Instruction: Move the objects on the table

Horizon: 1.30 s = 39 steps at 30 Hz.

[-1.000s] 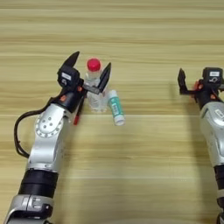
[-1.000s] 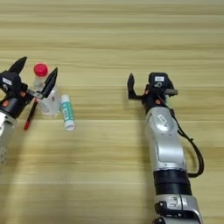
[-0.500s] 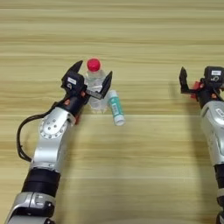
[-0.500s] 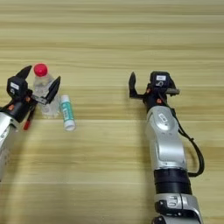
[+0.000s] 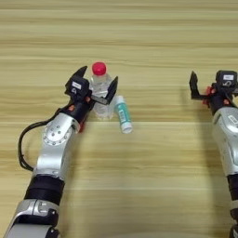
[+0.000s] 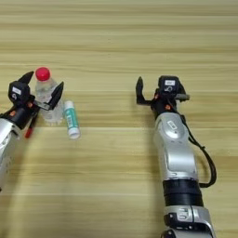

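A clear plastic bottle with a red cap stands upright on the table, left of centre. My left gripper is open, one black finger on each side of the bottle's upper body. I cannot tell whether they touch it. A white-and-green tube lies just right of the bottle, pointing toward me. A thin red marker peeks out from under my left wrist, mostly hidden. My right gripper hovers open over bare wood at the right, holding nothing.
Bare planks stretch between the tube and my right arm, and across the far side of the table. My left forearm runs in from the lower left.
My left gripper has drawn slightly back toward me and lower around the bottle, its fingers still wide open. The bottle, the tube and the right arm have stayed put.
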Tool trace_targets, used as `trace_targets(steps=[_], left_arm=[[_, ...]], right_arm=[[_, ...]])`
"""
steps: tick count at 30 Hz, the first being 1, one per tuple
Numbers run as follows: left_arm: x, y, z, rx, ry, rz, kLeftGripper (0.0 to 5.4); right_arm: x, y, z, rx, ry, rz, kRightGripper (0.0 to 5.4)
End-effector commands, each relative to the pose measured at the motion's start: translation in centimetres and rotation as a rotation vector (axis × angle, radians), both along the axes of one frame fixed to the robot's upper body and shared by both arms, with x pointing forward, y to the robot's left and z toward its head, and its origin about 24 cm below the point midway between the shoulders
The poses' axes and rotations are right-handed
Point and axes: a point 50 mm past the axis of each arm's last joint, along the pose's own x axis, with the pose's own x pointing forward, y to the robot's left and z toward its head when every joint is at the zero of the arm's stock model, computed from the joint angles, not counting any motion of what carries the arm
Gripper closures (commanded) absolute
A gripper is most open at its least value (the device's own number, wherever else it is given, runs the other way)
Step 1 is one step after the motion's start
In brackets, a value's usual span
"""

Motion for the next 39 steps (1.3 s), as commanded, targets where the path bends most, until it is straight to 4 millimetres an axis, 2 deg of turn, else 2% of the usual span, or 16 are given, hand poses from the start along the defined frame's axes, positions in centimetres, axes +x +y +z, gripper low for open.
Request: trace_targets(steps=[1, 4, 5, 7, 21, 25, 33, 39], left_arm=[[0.2, 0.0, 0.2, 0.016, -0.009, -0.002, 0.00], [0.2, 0.0, 0.2, 0.015, -0.010, -0.005, 0.00], [0.2, 0.0, 0.2, 0.014, -0.010, -0.006, 0.22], [0.2, 0.0, 0.2, 0.013, -0.011, -0.006, 0.30], [0.0, -0.1, 0.2, 0.017, -0.008, -0.009, 1.83], [0.0, -0.1, 0.2, 0.016, -0.009, -0.010, 2.12], [0.0, 0.2, 0.6, -0.008, -0.025, -0.008, 2.48], [-0.1, 0.5, 2.1, -0.064, -0.092, 0.010, 2.52]], right_arm=[[0.2, 0.1, 0.3, 0.003, -0.006, 0.004, 0.02], [0.2, 0.1, 0.3, 0.003, -0.005, 0.004, 0.02], [0.2, 0.1, 0.3, 0.003, -0.005, 0.005, 0.00], [0.2, 0.1, 0.3, 0.004, -0.005, 0.004, 0.00], [0.1, 0.0, 0.4, 0.012, -0.004, 0.006, 0.00], [0.1, 0.0, 0.5, 0.013, -0.004, 0.006, 0.00], [0.1, 0.0, 0.5, 0.013, -0.004, 0.006, 0.00], [0.1, 0.4, 0.5, 0.005, -0.006, 0.019, 0.00]])
